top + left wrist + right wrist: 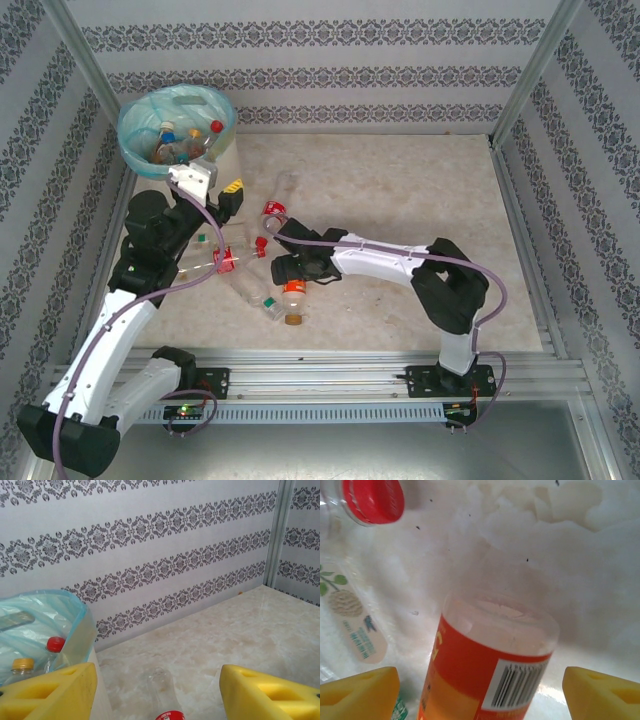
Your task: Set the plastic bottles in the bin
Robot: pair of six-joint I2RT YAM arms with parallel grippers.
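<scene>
Because several plastic bottles [185, 145] are lying in the bin [135, 155] at the table's [400, 200] far left corner and others are lying loose near its middle, I am working both arms; the left gripper [157, 690] is hanging beside the bin, jaws partly apart, holding nothing. The right gripper [480, 690] is hovering low over an orange-labelled bottle [490, 665], pads [360, 692] standing wide either side, gripping nothing yet.

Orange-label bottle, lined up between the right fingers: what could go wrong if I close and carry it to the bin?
1. A cream-label bottle lies close beside the orange-label bottle; the closing right fingers may catch or shove it.
2. Smooth and round, it might slip out.
3. The left fingers hang by the bin, so the arms could collide there.
</scene>
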